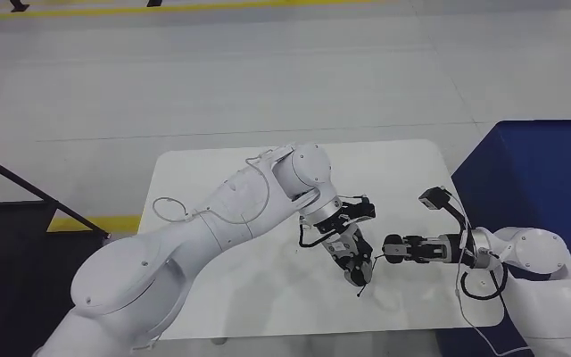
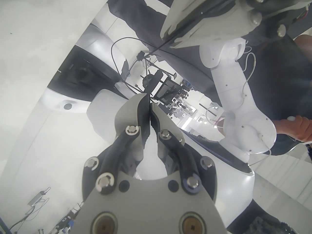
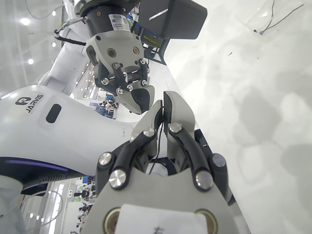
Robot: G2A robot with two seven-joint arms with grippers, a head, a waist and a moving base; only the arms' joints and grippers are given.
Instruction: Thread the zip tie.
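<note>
- Zip tie point(image 3: 159, 137): we see a thin black strand pinched between the pads of the right gripper point(image 3: 163, 98). It is held up above the table point(image 1: 223, 178) and does not lie on it. Its length runs back between the fingers toward the palm.
- From the top view, we note a loose end of the zip tie point(image 1: 360, 290) hanging over the table's near right part.
- Right gripper point(image 1: 386, 248): clenched on the tie, above the table's right side, with its arm coming in over the table's right edge.
- Left gripper point(image 2: 147, 96): fingers pressed together at the tips. Part of the tie sits between its pads.
- Left gripper point(image 1: 361, 272): it hangs over the table's near right part, tips just beside the right gripper's tips; contact we cannot tell.
- Clear pouch point(image 3: 273, 10): it lies flat on the table with a few thin dark strands inside, well apart from both grippers.
- Blue panel point(image 1: 526, 178): stands against the table's right edge.
</note>
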